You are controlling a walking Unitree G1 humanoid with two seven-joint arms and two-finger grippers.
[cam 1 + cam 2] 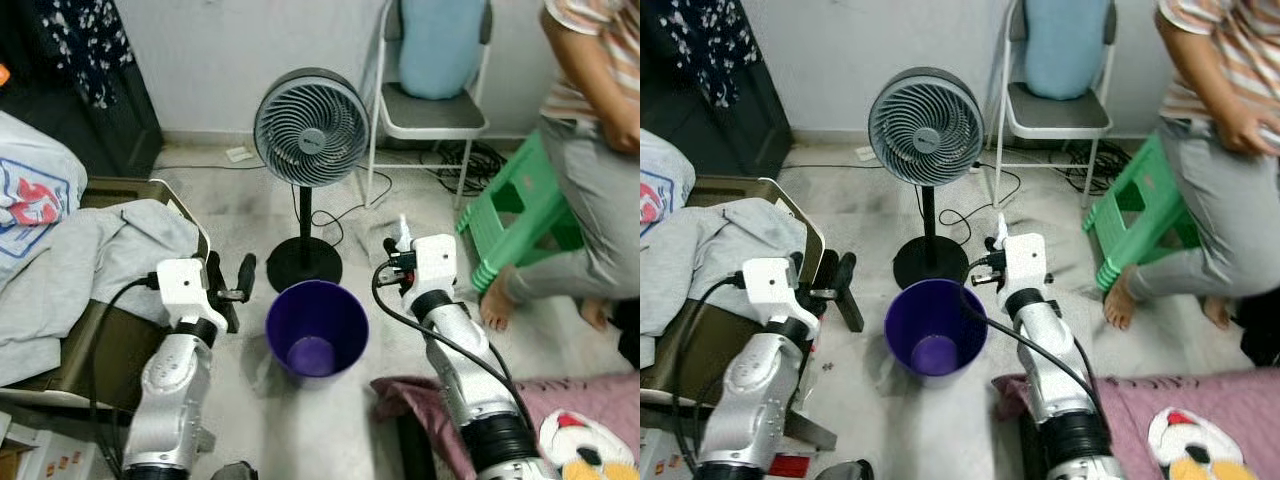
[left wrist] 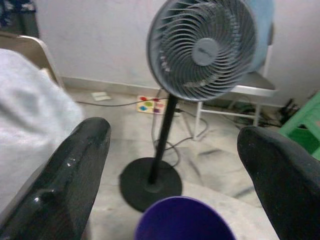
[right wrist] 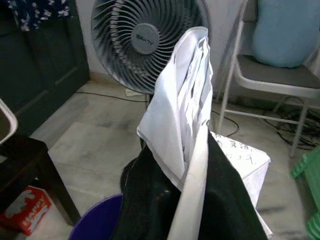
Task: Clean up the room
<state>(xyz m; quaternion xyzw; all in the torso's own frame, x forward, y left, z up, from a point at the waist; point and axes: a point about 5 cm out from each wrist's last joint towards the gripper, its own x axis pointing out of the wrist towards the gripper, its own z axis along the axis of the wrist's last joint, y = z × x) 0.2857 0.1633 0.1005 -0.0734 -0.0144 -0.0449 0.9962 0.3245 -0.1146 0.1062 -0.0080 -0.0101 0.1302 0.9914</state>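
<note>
The right gripper [image 3: 192, 165] pinches a crumpled white paper [image 3: 182, 100] with writing on it, just right of the purple bin [image 1: 317, 327]. The left gripper [image 2: 185, 175] is wide open and holds nothing, left of the bin.

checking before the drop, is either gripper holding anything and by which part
The right gripper pinches a crumpled white paper by its lower end, beside the purple bin. The left gripper is open and holds nothing.

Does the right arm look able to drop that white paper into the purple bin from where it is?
Probably yes. The right gripper, shut on the paper, sits just beside the bin's open rim, with nothing between them.
</note>
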